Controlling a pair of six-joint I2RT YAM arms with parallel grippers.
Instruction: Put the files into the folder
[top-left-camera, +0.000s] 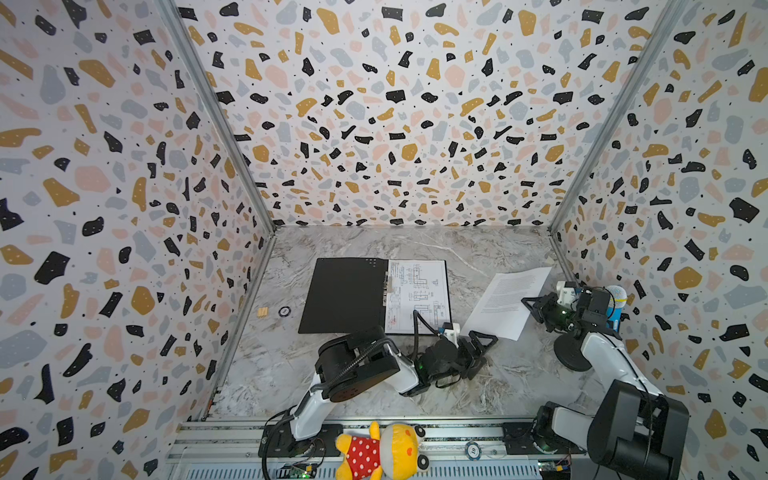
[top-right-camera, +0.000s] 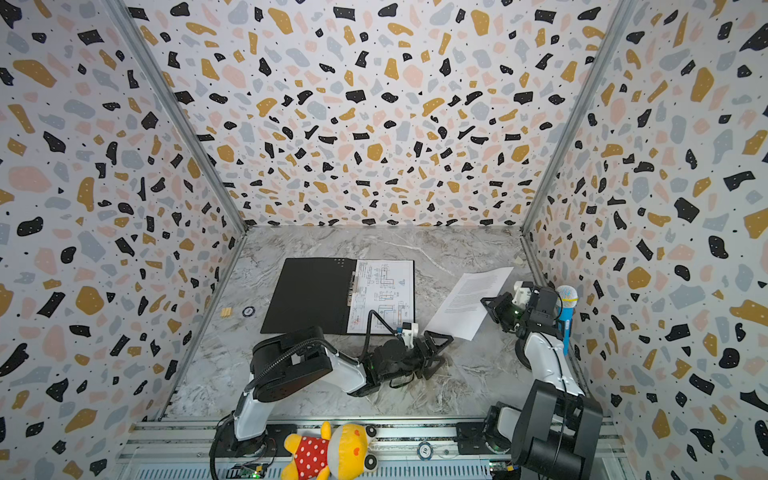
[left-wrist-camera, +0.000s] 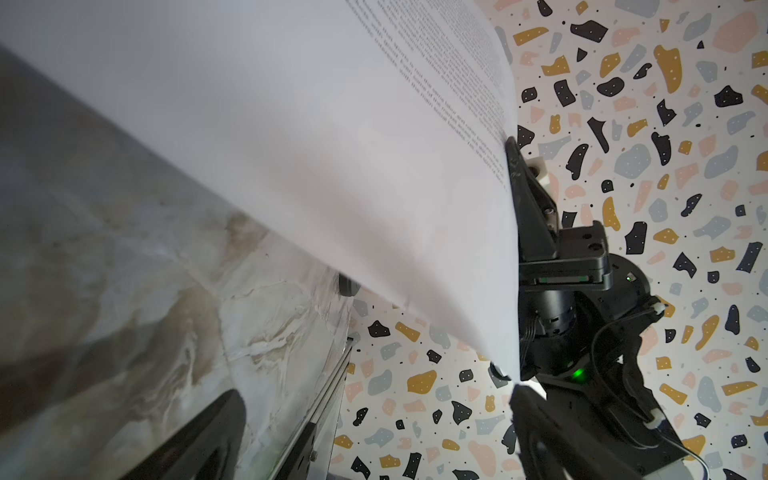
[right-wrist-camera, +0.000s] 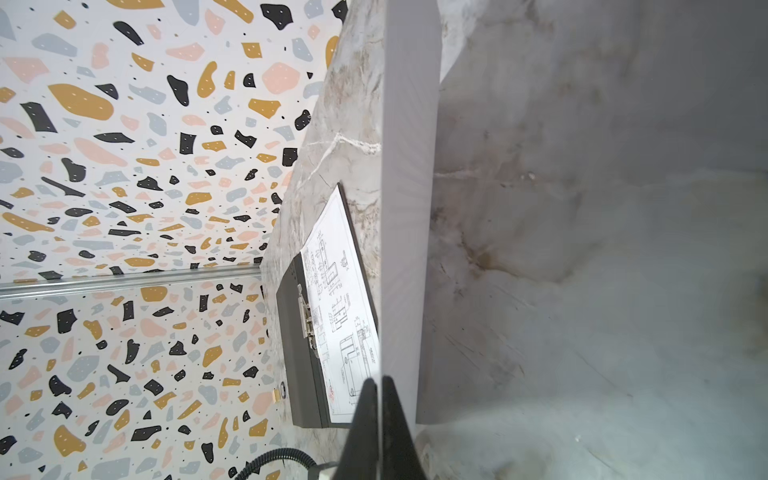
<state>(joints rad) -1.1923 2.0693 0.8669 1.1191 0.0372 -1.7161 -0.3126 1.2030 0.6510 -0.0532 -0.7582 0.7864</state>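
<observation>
Plush toy (top-left-camera: 382, 451) up front aside, the left pincer (top-left-camera: 487, 351) hangs wide open and empty, the right pincer (top-left-camera: 527, 302) is pinching the text sheet (top-left-camera: 505, 301) out right, so I'd guess next it lifts the sheet higher there.

Both top views are bright and evenly lit from above; the arms (top-left-camera: 365, 365) cast soft shadows on the table (top-left-camera: 415, 245). The walls (top-left-camera: 104, 166) look stretched toward the edges. In the wrist views the near sheet (left-wrist-camera: 332, 166) is blurred, its shadow dimming the table beneath.
</observation>
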